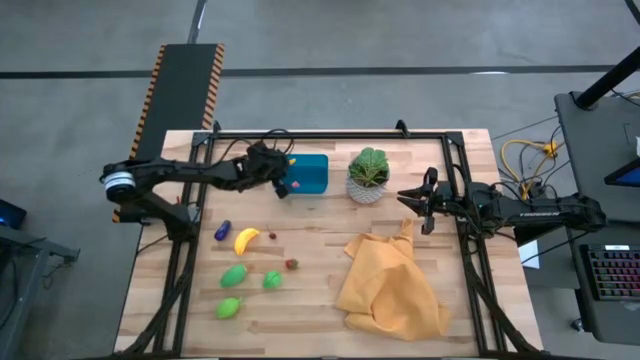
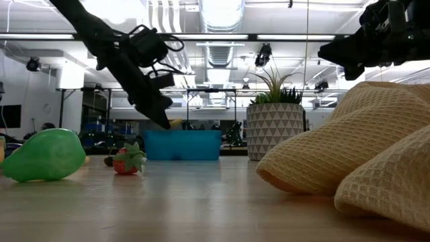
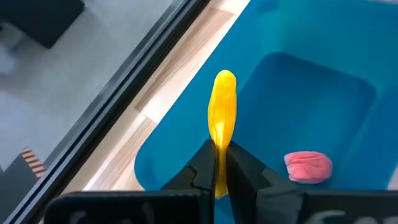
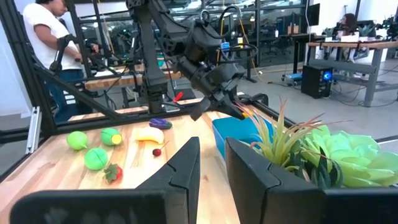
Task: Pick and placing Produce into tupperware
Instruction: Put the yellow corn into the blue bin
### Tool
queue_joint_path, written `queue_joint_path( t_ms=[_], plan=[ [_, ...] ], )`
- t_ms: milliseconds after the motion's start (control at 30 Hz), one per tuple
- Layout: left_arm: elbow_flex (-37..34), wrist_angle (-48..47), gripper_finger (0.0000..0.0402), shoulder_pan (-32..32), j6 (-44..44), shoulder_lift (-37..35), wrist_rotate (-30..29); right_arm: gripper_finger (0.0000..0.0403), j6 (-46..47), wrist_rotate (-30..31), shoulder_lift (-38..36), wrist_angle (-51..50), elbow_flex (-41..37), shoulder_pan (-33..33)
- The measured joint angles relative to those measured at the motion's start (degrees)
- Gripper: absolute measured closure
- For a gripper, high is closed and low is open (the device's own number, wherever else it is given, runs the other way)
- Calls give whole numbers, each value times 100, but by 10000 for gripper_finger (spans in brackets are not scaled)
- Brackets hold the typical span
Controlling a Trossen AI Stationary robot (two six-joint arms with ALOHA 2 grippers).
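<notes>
1. The left gripper is clamped tight on a slim yellow piece, which sticks straight out from between the fingers, right over the corner of the blue container.
2. In the high view that left gripper sits at the container's left edge, upper centre of the frame.
3. Inside the container, just beside the fingers, lies a pink piece.
4. Outward now: below the container, in the lower left of the table, are a purple piece, a banana, two small red pieces and three green pieces.
5. The potted plant stands just right of the container.
6. The right gripper waits right of the plant, above the yellow cloth, fingers slightly apart and holding nothing.
</notes>
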Motion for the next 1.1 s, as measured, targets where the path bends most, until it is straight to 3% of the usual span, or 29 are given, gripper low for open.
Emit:
queue_joint_path(
  t_ms=[300,500,1100],
  plan=[
    [146,-23,396,23,21,315,-30,335,-26,0,-1,-93,0,-1],
    [131,-76,396,35,44,346,-453,335,-36,0,0,-91,0,-1],
    [129,-157,381,59,46,324,-453,335,-37,0,0,-91,0,-1]
  ],
)
